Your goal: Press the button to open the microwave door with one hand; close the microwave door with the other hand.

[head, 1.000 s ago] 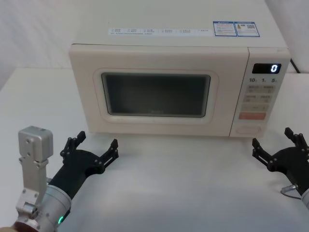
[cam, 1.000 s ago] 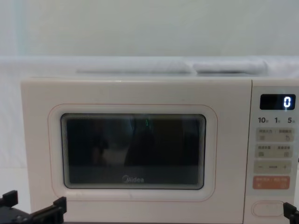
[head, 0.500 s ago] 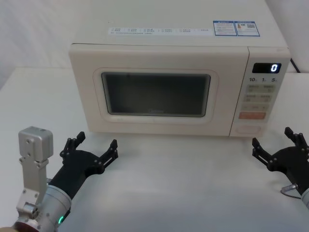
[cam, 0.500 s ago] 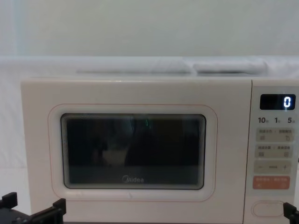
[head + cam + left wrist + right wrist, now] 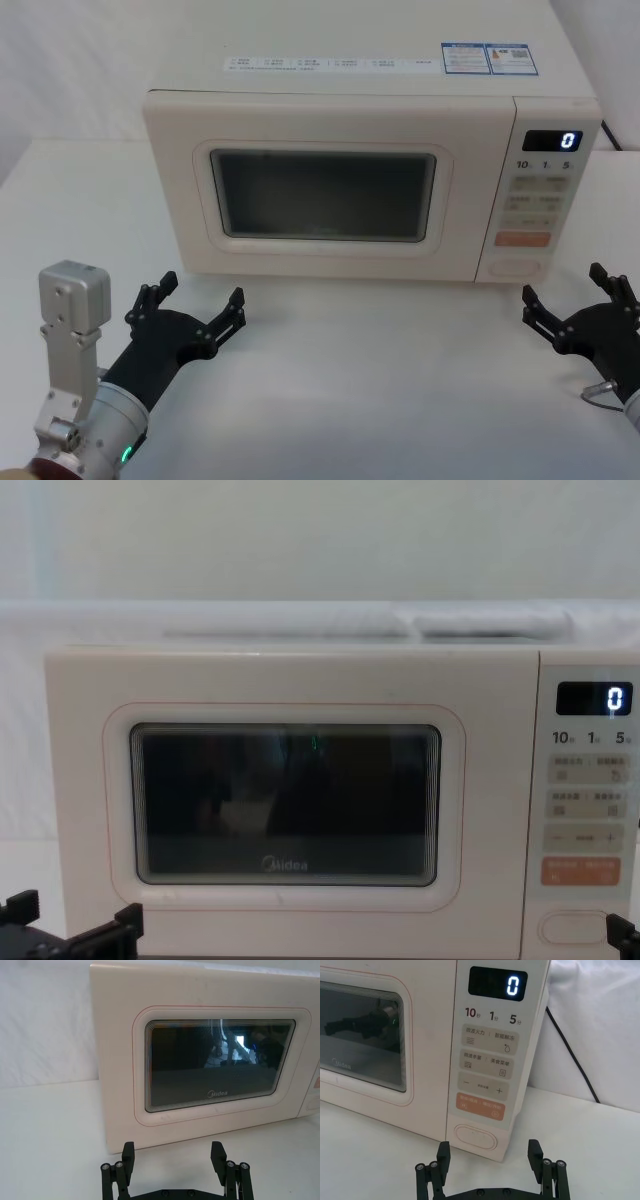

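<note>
on the table before the shut microwave door [image 5: 322, 195], left tool [image 5: 195, 308] and right tool [image 5: 575, 300] both spread wide, empty

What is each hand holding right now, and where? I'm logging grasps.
Nothing. The left hand and the right hand are both open, apart from the microwave door.

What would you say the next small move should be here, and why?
Probably the right gripper should ease forward toward the button. The microwave door sits shut, so nothing has been pressed yet; that gripper, open, waits just in front of the control panel, while the left gripper rests open before the door's left side.
</note>
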Robot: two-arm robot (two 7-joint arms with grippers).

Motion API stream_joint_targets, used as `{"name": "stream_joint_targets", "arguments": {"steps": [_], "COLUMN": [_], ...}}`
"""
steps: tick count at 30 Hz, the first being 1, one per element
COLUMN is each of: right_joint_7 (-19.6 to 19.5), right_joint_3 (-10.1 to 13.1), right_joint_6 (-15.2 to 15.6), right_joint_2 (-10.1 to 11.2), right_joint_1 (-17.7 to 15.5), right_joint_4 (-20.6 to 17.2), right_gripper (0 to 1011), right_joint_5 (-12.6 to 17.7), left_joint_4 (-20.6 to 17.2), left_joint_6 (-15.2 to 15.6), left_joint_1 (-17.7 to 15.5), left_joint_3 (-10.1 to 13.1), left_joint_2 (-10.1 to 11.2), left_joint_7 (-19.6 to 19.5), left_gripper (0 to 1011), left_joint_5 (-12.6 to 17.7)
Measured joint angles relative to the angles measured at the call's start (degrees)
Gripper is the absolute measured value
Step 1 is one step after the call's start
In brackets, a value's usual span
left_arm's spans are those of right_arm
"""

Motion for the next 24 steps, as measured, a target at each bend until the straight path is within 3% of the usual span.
{"name": "stream_joint_targets", "arguments": {"steps": [24], "right_joint_7": [0.0], "right_joint_3": [0.0], "right_joint_6": [0.0], "right_joint_2": [0.0], "right_joint_1": [0.0], "right_joint_4": [0.0], "right_gripper": [1001], "right_joint_5": [0.0], "left_joint_4": [-0.1], "left_joint_6": [0.0], "left_joint_1": [0.0], "left_joint_3": [0.0], "left_joint_2": [0.0], "left_joint_7": [0.0], "left_gripper": [1001], "left_joint_5": [0.0]}}
